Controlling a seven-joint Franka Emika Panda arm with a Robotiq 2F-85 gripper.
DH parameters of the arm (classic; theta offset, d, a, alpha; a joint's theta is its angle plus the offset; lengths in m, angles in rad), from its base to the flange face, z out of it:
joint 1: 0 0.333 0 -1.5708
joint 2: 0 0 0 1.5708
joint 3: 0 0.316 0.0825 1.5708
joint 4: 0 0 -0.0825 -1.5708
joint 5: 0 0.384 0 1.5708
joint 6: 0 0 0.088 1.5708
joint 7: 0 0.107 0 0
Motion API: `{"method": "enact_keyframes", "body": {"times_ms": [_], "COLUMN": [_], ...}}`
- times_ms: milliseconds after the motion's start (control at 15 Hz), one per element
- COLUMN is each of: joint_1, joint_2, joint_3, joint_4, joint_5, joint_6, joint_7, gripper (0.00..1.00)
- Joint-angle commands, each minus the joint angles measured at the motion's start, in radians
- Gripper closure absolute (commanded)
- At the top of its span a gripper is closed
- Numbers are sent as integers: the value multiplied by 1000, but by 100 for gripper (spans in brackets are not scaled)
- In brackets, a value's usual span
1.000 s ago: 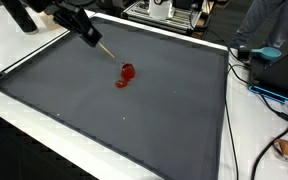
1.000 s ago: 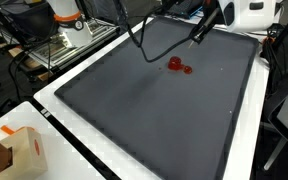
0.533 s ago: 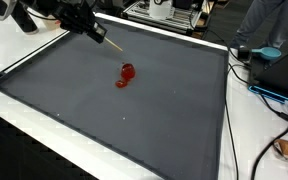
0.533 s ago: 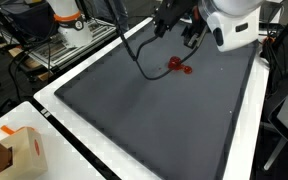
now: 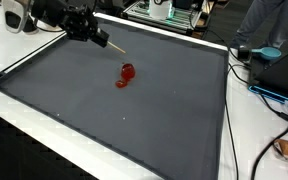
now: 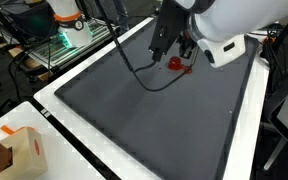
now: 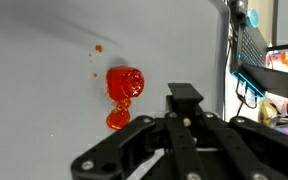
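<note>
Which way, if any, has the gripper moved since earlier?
Yes. The gripper, clamping a stick, moved slightly right and down in the first outside view, staying left of the red blob.

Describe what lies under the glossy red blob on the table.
The glossy red blob sits on a flat dark grey mat, visible all round it. The patch of mat directly beneath is covered by the blob itself.

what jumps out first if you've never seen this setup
The red blob stands out most, a glossy smear near the middle of the dark grey mat. Next comes the black hand over a far corner of the mat, gripping a thin tan stick that points toward the blob without touching it.
</note>
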Motion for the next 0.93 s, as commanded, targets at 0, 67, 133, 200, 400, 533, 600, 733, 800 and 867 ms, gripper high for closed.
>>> {"method": "enact_keyframes", "body": {"times_ms": [0,67,133,200,400,533,600,733,800,867], "joint_1": [-32,-35,-37,-38,-44,-49,-54,-57,-59,-60], "joint_2": [-26,-30,-31,-34,-37,-45,-49,-55,-59,-62], "joint_3": [24,26,26,27,28,30,33,34,34,33], "joint_4": [-86,-102,-114,-130,-174,-207,-224,-251,-264,-276], "joint_5": [21,25,27,30,49,67,87,104,114,120], "joint_6": [51,72,83,103,160,198,220,248,262,272], "joint_7": [-92,-114,-135,-153,-192,-215,-223,-239,-244,-250], "gripper": [97,97,97,97,97,97,97,97,97,97]}}
